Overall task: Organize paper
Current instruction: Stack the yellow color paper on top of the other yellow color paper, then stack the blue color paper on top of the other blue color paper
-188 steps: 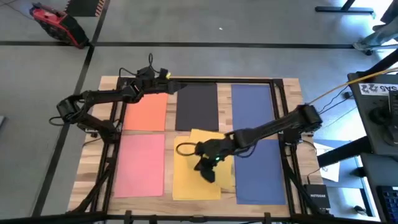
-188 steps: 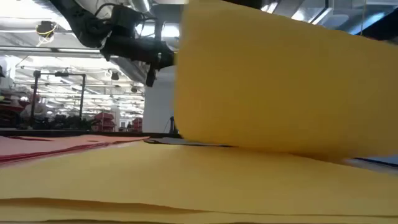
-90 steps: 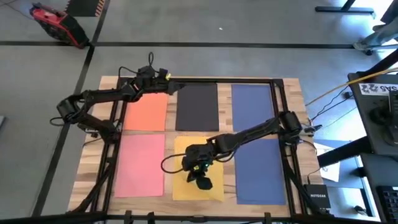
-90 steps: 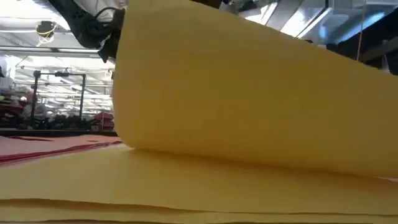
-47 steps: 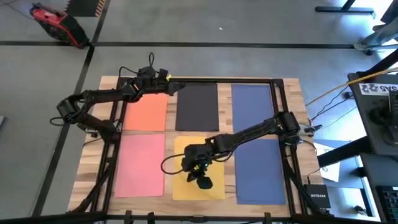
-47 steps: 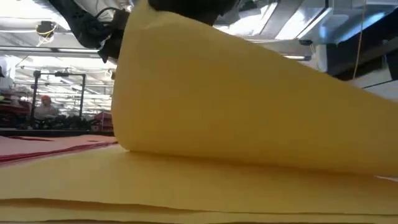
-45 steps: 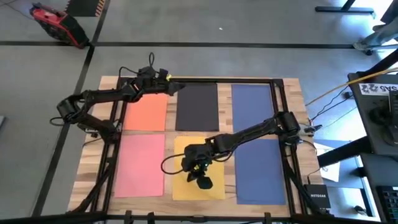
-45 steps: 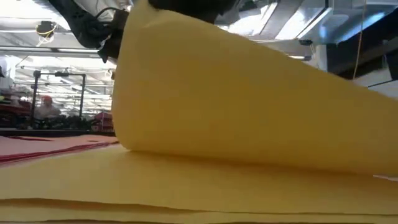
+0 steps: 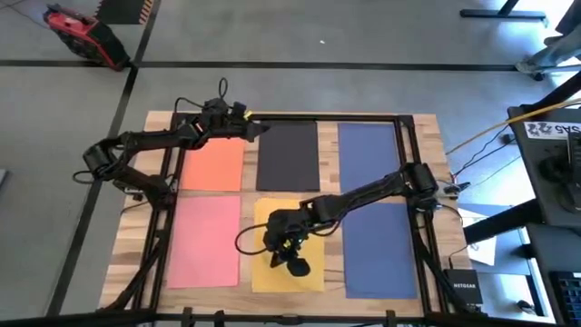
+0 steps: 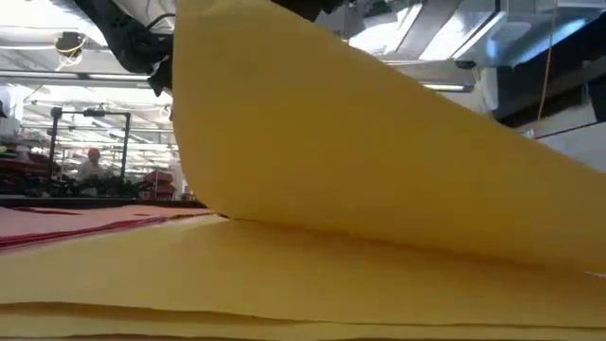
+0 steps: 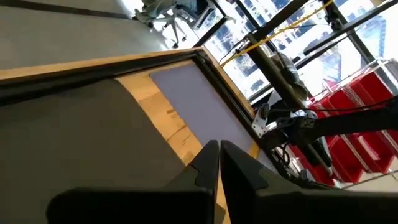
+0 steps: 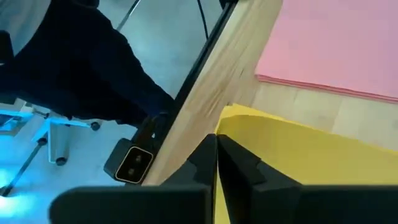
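from above, the right gripper (image 9: pixel 289 257) sits over the yellow paper (image 9: pixel 263 272) at the worktop's (image 9: pixel 427 127) near edge, the left gripper (image 9: pixel 257 130) clenched at the far side by the black paper (image 9: pixel 287 154); low down, a yellow sheet (image 10: pixel 360 152) curls up; the right wrist shows fingers pinching its edge.

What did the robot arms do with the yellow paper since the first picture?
The right gripper, shut on the yellow sheet, carried it from the blue paper's side toward the pink paper, over the yellow stack. The left gripper, by the black paper, barely moved. The other papers stayed put.
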Controlling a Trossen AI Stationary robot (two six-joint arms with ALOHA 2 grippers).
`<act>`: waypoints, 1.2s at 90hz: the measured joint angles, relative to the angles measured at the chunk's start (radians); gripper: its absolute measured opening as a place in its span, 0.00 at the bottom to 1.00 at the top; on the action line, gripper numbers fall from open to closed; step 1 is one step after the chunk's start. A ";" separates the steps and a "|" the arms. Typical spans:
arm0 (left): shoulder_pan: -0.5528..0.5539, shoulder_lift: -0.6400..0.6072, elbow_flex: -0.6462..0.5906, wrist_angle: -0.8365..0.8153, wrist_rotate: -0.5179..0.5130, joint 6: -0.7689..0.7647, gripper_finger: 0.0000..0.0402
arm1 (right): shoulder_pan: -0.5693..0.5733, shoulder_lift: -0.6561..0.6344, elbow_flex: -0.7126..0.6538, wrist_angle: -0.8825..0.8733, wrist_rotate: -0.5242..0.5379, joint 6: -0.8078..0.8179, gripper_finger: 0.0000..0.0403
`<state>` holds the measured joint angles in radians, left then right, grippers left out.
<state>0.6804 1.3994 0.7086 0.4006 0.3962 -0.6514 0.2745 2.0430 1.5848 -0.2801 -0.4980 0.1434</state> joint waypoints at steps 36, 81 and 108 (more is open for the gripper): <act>0.000 0.000 0.000 -0.026 0.000 0.011 0.00 | 0.000 0.000 0.000 0.022 0.083 -0.010 0.36; 0.000 0.000 0.000 -0.029 0.050 0.024 0.00 | -0.044 -0.165 0.000 -0.477 0.332 -0.034 0.03; 0.000 0.000 0.000 -0.038 0.079 0.019 0.00 | -0.068 -0.193 -0.001 -0.761 0.446 0.085 0.00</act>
<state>0.6804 1.3994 0.7086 0.3623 0.4755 -0.6319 0.2068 1.8497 1.5841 -1.0416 -0.0521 0.2288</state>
